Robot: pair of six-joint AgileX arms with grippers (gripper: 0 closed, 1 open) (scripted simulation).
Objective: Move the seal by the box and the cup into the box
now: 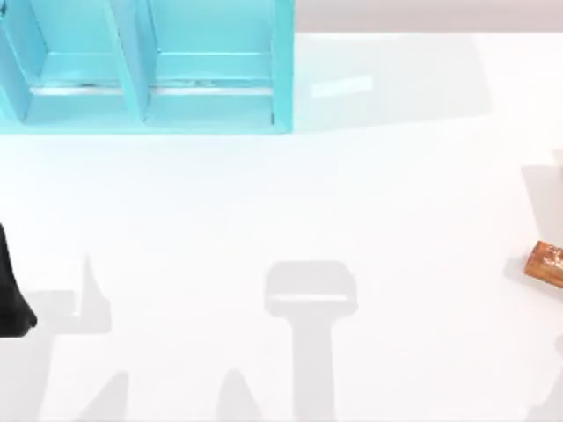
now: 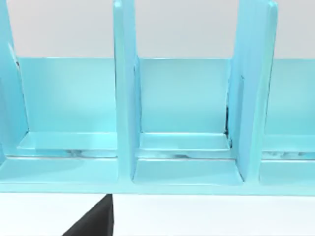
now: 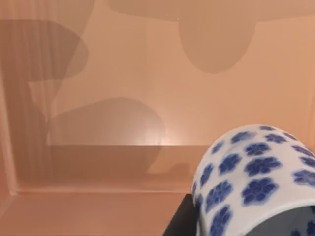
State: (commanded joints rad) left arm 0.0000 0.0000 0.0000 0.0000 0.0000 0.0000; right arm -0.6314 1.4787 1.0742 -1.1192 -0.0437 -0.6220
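Right gripper clamped on the cup [image 3: 256,182], over the tan box floor [image 3: 123,118]; seal [image 1: 547,262] at table's right edge. Risk: releasing while tilted lets my cup roll.

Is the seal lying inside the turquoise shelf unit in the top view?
No. The seal lies on the white table at its right edge, well apart from the turquoise shelf unit at the upper left.

— Where is the small red-brown rectangular seal with orange-gold markings [image 1: 547,262] lying?
— It is lying flat at the table's right edge, partly cut off.
— And the small white cup with blue floral pattern [image 3: 256,172]?
— It is hanging tilted over a tan box [image 3: 123,88], above its inner floor.
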